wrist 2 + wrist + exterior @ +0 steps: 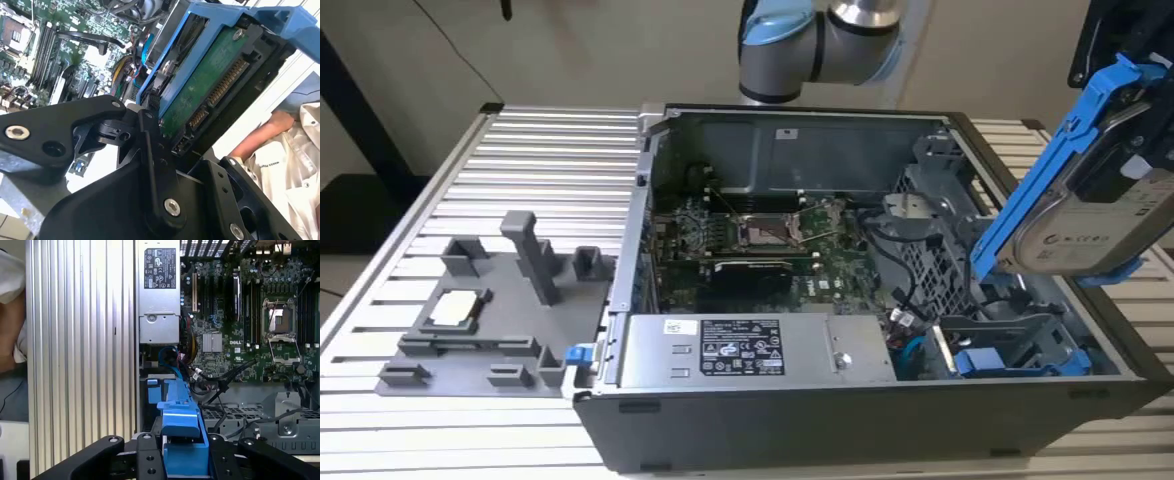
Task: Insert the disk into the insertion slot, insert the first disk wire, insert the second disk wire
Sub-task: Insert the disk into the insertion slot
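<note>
A slatted metal surface [520, 170] is seen in the exterior view, and an open computer case [854, 425] is set on it. Inside the case, a grey labelled power-supply box [747, 350] is mounted along the near wall, with the motherboard [761, 235] behind it and the perforated drive cage [934, 250] towards the exterior view's right. The disk [1107, 225] is held tilted in the air above that right side of the case, clear of the cage. In the first wrist view the pincer [181, 455] is closed on the blue carrier, which is clamped between its black fingers [146, 455].
</note>
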